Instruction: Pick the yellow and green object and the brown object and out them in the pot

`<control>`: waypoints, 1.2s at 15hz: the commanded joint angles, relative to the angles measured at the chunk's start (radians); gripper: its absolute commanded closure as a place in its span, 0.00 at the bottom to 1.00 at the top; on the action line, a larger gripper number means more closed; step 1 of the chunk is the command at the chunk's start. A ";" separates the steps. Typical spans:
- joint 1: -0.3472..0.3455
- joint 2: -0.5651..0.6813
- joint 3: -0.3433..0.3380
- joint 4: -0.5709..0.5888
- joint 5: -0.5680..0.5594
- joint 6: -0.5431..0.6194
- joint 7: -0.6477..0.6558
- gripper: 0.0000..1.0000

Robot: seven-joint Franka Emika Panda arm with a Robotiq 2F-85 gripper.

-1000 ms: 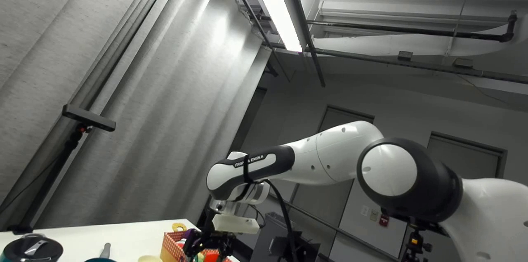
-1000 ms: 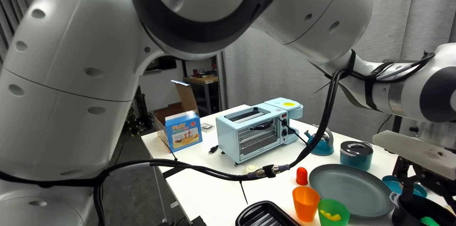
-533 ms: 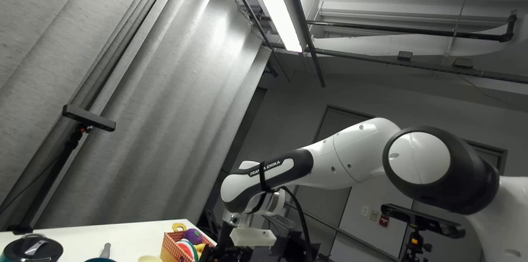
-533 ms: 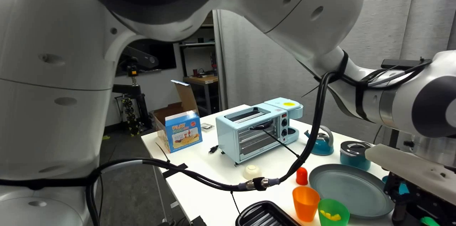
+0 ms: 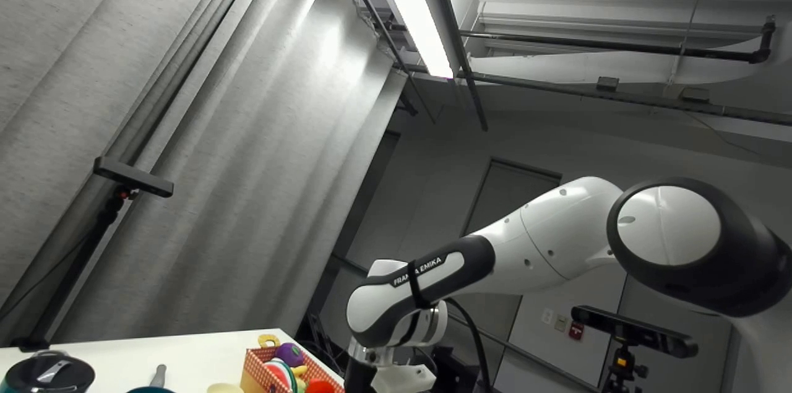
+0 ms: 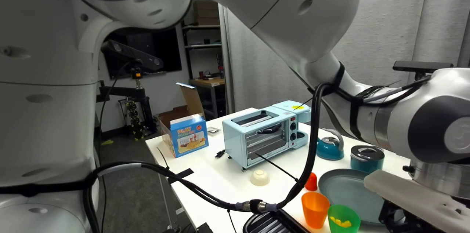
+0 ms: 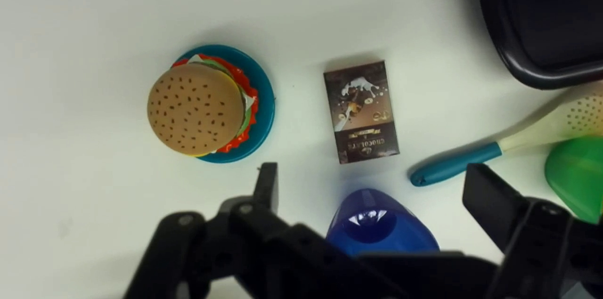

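A brown chocolate box [image 7: 362, 113] lies flat on the white table in the wrist view. My gripper [image 7: 377, 186] is open and empty above the table. Its fingers stand wide apart, with the box beyond them and between their lines. In an exterior view only part of the black gripper [image 6: 398, 213] shows at the lower right. A teal lidded pot [image 6: 367, 159] stands on the table; it also shows in an exterior view [image 5: 49, 373]. I cannot single out the yellow and green object; a green cup [image 6: 343, 222] holds yellow pieces.
A toy burger [image 7: 195, 108] on a teal dish is left of the box. A blue cup [image 7: 386, 228] lies below it. A teal-handled spoon [image 7: 457, 165] and black tray [image 7: 551, 30] are at right. A toy basket [image 5: 253, 374], grey plate [image 6: 341, 189] and orange cup [image 6: 315, 209] show elsewhere.
The arm has moved away from over the toy basket, rightward in an exterior view, uncovering the toys. A dark pot holding something green, seen earlier, is now hidden by the arm or out of view.
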 commanded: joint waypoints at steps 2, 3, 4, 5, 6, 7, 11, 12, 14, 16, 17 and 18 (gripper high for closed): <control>-0.012 -0.049 0.011 -0.100 -0.036 0.065 -0.088 0.00; -0.012 -0.046 0.013 -0.110 -0.035 0.081 -0.102 0.00; -0.012 -0.042 0.015 -0.118 -0.034 0.095 -0.112 0.00; -0.013 -0.036 0.016 -0.124 -0.032 0.108 -0.123 0.00; -0.013 -0.033 0.017 -0.131 -0.033 0.122 -0.131 0.00; -0.014 -0.028 0.017 -0.138 -0.031 0.141 -0.139 0.00; -0.018 -0.009 0.019 -0.150 -0.025 0.199 -0.163 0.00; -0.019 -0.004 0.019 -0.151 -0.024 0.211 -0.168 0.00; -0.022 0.004 0.020 -0.159 -0.022 0.236 -0.180 0.00; -0.024 0.012 0.021 -0.167 -0.022 0.265 -0.191 0.00; -0.026 0.017 0.022 -0.171 -0.019 0.277 -0.198 0.00; -0.028 0.024 0.023 -0.173 -0.019 0.291 -0.201 0.00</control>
